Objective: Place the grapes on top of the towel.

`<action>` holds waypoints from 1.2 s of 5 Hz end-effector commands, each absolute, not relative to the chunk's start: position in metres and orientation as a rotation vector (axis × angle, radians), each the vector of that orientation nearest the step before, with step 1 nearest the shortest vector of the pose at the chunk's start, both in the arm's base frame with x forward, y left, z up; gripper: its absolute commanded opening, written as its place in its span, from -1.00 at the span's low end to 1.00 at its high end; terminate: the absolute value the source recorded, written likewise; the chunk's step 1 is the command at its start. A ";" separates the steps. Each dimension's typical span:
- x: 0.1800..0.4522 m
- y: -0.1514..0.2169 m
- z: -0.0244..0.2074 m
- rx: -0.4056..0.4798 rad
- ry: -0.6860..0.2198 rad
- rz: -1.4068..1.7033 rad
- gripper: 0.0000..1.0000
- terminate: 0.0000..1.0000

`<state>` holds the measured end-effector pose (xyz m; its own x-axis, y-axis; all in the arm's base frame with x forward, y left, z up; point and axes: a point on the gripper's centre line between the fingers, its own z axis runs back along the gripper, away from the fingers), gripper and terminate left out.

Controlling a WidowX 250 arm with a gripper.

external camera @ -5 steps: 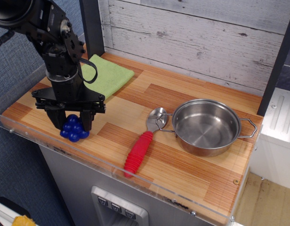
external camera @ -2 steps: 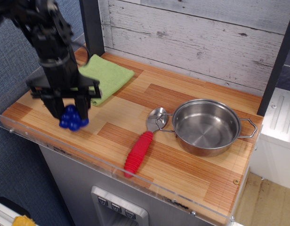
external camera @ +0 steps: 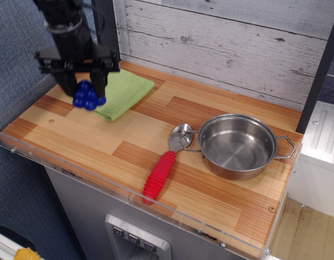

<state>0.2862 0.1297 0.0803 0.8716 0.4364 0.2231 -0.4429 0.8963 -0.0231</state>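
The grapes (external camera: 88, 96), a glossy deep-blue bunch of balls, hang between my gripper's (external camera: 83, 86) two black fingers, lifted well above the wooden counter. My gripper is shut on them and hovers over the left edge of the towel (external camera: 123, 92), a folded light-green cloth lying at the back left of the counter. The arm hides the towel's far left part.
A steel pan (external camera: 237, 146) with two handles stands at the right. A spoon with a red ribbed handle (external camera: 159, 176) and metal bowl lies just left of the pan. A clear plastic lip (external camera: 102, 181) runs along the counter's front edge. A plank wall stands behind.
My gripper has lifted the grapes off the counter's front left and carried them up and back, to above the towel's left edge.
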 end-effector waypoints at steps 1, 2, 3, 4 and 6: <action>0.340 0.152 0.088 0.045 -0.286 0.484 -1.00 -1.00; 0.356 0.157 0.078 0.070 -0.274 0.480 -1.00 -1.00; 0.364 0.160 0.066 0.074 -0.260 0.484 -1.00 -1.00; 0.365 0.159 0.058 0.066 -0.252 0.479 -1.00 -1.00; 0.361 0.161 0.061 0.058 -0.286 0.525 1.00 -1.00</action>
<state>0.3595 0.1564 0.0373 0.8433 0.4874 0.2266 -0.4976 0.8673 -0.0135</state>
